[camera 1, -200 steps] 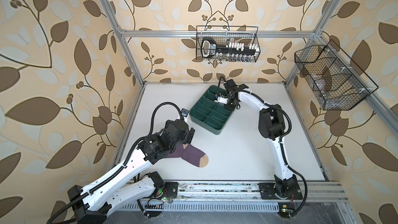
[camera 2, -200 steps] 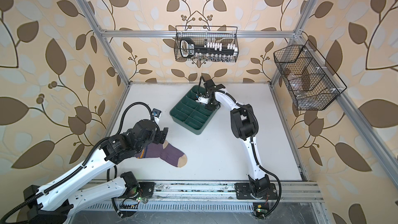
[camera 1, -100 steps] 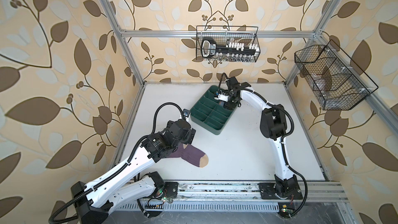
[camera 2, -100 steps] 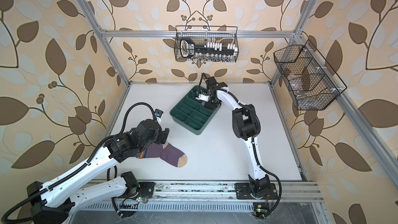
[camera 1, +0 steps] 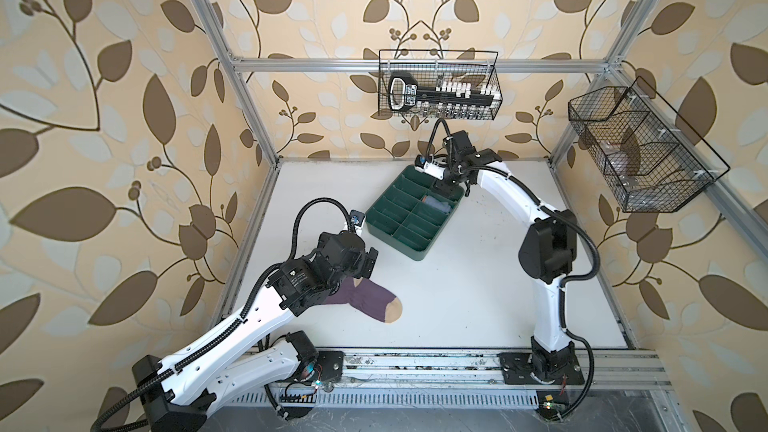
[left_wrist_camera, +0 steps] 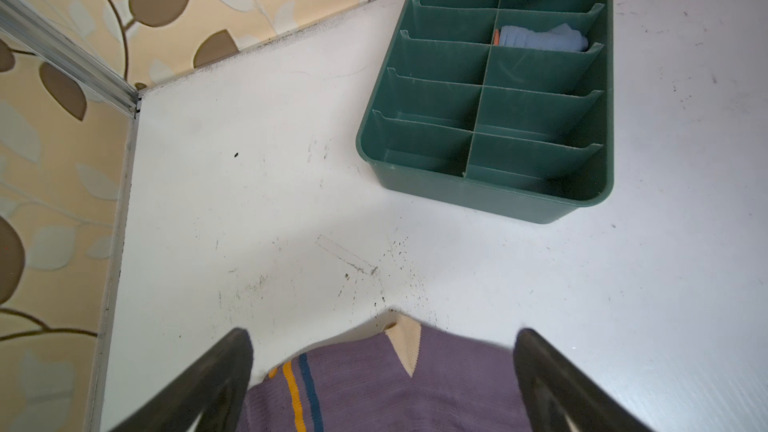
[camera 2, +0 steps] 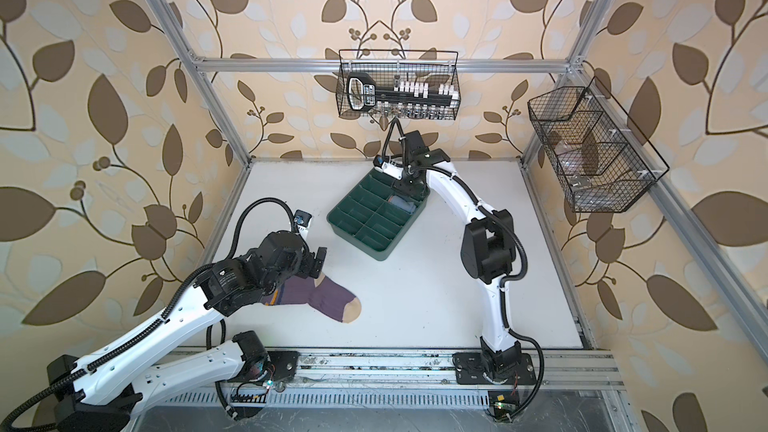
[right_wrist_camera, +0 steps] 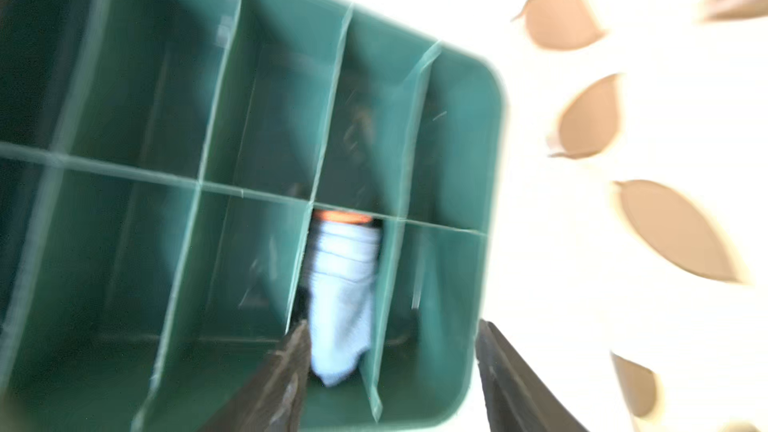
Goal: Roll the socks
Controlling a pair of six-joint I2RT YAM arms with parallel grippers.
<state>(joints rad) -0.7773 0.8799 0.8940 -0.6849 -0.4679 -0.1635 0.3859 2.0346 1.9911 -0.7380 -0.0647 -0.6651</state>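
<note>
The purple sock [camera 1: 365, 299] [camera 2: 320, 297] lies flat on the white table, with a tan toe and heel and orange and blue stripes near the cuff. My left gripper [left_wrist_camera: 384, 367] [camera 1: 369, 260] hangs open well above its heel part, one finger to each side. The grey-blue sock [left_wrist_camera: 540, 39] [right_wrist_camera: 343, 284] [camera 1: 436, 203] sits bunched in a compartment of the green divided tray [left_wrist_camera: 478, 197] [camera 1: 395, 245] [camera 2: 376, 255], an orange edge showing. Over the tray's far corner, my right gripper [right_wrist_camera: 395, 367] [camera 1: 446, 184] is open and holds nothing.
A black wire basket [camera 1: 440, 85] with tools hangs on the back wall, right above the right gripper. Another wire basket [camera 1: 640, 151] hangs on the right wall. Aluminium frame posts stand at the table's corners, and a rail [camera 1: 415, 367] runs along the front.
My right gripper has opened and risen, leaving the grey-blue sock in its compartment. The left gripper opened slightly wider over the purple sock.
</note>
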